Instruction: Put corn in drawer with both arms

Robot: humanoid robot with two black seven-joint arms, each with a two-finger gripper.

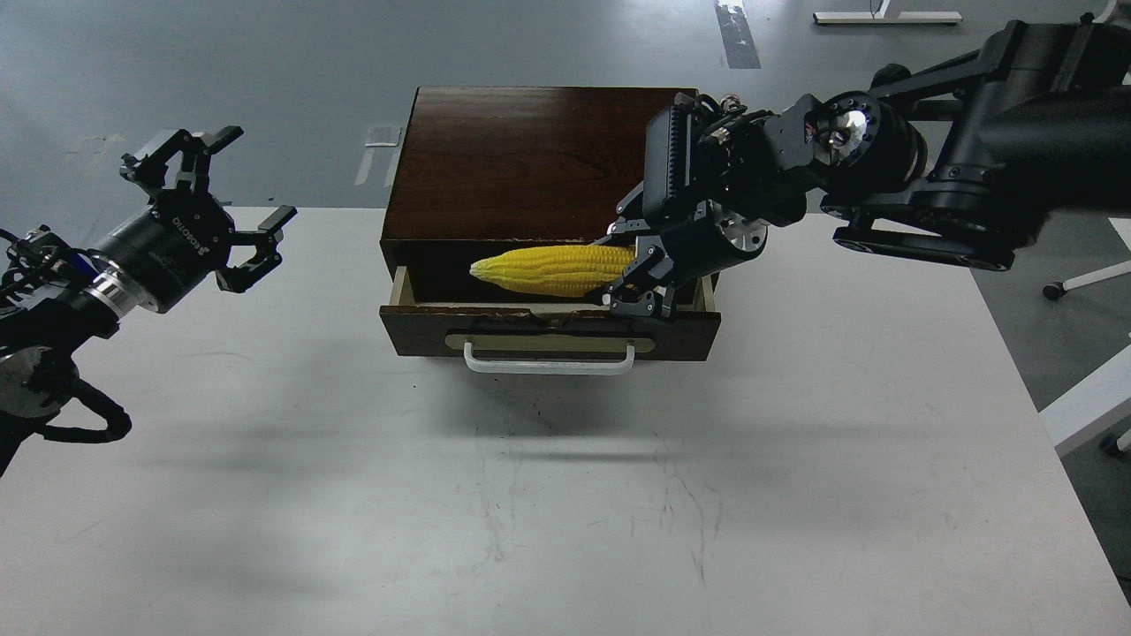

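Note:
The yellow corn point(552, 269) lies level over the open drawer point(548, 331) of the dark wooden box point(521, 159), its pointed end to the left. My right gripper point(634, 278) is shut on the corn's thick right end, low at the drawer's right side. I cannot tell whether the corn rests on the drawer's floor. The drawer is pulled partway out, its white bar handle point(549, 361) facing me. My left gripper point(221, 199) is open and empty, held above the table well to the left of the box.
The white table point(548, 495) stretches in front of the box, marked with faint scratches. A second white table edge point(1091, 402) and chair castors stand at the far right. The grey floor lies beyond the box.

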